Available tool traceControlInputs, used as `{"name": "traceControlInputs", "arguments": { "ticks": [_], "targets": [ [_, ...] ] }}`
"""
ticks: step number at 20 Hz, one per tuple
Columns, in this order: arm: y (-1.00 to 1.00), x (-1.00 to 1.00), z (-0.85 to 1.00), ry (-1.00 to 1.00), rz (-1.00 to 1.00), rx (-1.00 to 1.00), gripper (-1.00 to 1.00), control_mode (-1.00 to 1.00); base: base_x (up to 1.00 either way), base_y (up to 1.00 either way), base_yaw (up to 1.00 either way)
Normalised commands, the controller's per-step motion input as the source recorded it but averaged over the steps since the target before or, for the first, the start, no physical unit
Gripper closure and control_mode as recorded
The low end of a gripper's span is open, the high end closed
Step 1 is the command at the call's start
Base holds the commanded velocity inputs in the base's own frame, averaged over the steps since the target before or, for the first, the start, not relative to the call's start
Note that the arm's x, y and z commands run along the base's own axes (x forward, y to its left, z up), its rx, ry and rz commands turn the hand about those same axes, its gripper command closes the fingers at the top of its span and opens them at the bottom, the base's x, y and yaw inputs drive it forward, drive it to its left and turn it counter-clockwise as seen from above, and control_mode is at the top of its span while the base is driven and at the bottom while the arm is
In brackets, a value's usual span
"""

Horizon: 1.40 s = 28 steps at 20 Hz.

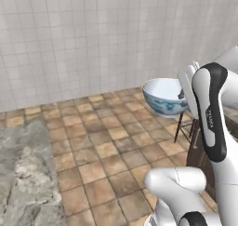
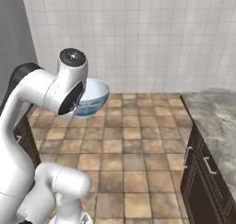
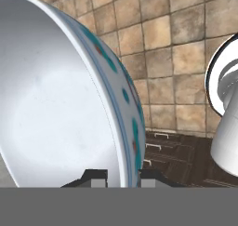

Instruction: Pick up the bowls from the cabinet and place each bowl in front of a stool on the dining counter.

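The claw (image 3: 122, 176) pinched the rim of the white patterned bowl (image 1: 161, 96) — held high over the tiled floor (image 1: 102, 150). A stone surface (image 2: 216, 119) over dark drawers (image 2: 203, 172) stood well apart — nothing blocked the bowl.

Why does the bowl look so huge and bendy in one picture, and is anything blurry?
Hand view: the white bowl sits right at the camera, pinched in the gripper, so it looms and curves. Left base view: the bowl looks small; the stone counter is smeary. Right base view: evenly lit, no glare.
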Motion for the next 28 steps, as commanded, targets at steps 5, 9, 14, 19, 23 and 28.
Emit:
{"name": "traceControlInputs", "arguments": {
  "ticks": [5,9,14,19,23,28],
  "targets": [
    [0.0,0.0,0.0,0.0,0.0,0.0,1.0,1.0,1.0,0.15,-0.35],
    [0.0,0.0,0.0,0.0,0.0,0.0,1.0,1.0,0.5,0.02,-0.82],
    [0.0,0.0,0.0,0.0,0.0,0.0,1.0,1.0,0.04,0.0,-0.98],
    [0.0,0.0,0.0,0.0,0.0,0.0,1.0,1.0,0.06,0.0,-0.97],
    [0.0,0.0,0.0,0.0,0.0,0.0,1.0,1.0,0.8,0.32,-0.73],
    [0.0,0.0,0.0,0.0,0.0,0.0,1.0,1.0,1.0,0.7,-0.59]
  ]
}}
